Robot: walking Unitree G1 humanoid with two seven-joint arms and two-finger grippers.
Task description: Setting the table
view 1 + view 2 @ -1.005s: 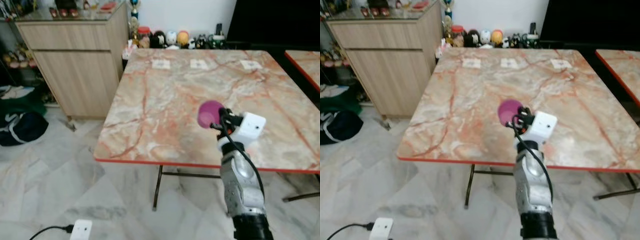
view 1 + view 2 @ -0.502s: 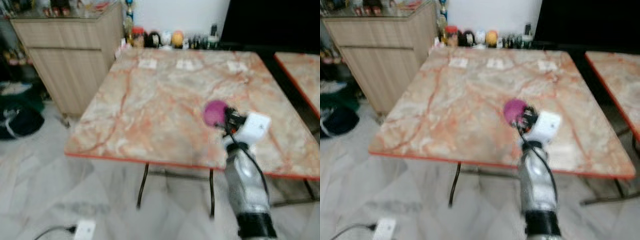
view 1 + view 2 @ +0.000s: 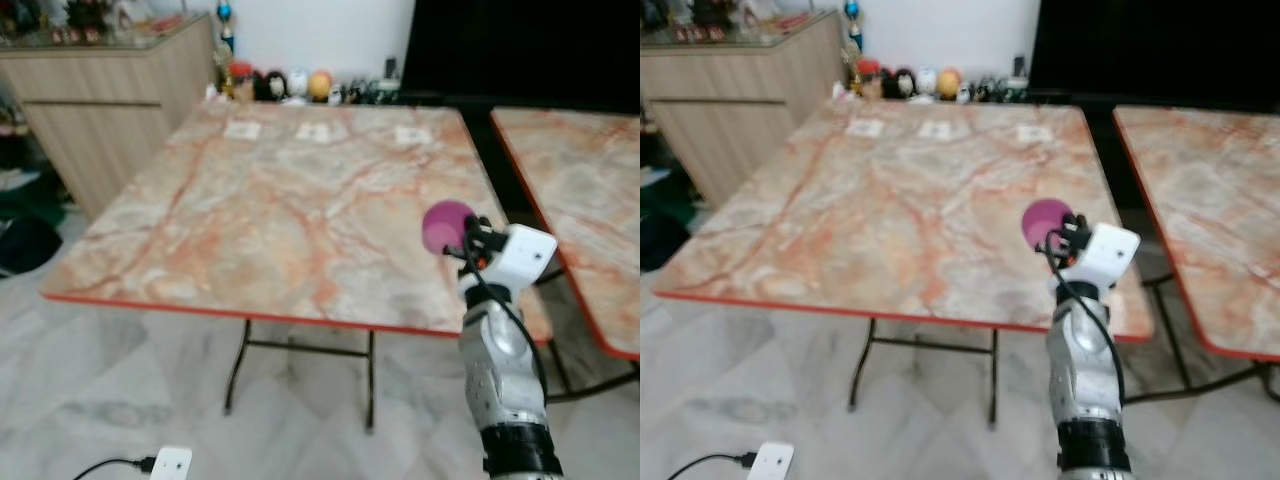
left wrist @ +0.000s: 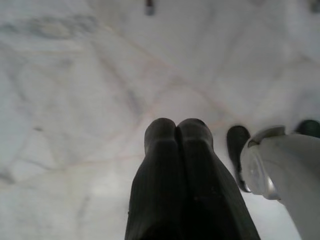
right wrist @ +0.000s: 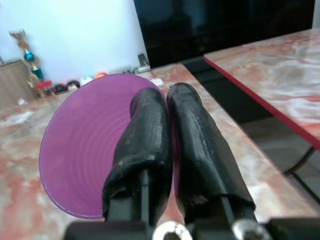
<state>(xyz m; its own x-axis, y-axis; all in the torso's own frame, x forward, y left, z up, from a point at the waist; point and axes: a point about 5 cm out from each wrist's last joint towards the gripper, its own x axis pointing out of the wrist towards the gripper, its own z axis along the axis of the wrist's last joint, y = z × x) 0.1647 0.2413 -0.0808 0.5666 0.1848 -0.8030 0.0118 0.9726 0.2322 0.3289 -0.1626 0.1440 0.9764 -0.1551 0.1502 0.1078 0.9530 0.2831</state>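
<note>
Right gripper (image 5: 167,150) clenched on purple plate (image 5: 87,150) rim, plate seemingly on edge above table (image 3: 260,210).

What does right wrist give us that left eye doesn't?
Right wrist view: the fingers clamped on the rim of the purple plate, one on each face, and the plate's ringed inner face.

Left eye view: the whole marble table, three white cards at its far edge, the wooden cabinet, the white top of the left gripper's arm.

Both: plate held over the table's right side, second table, figurines by the wall.
</note>
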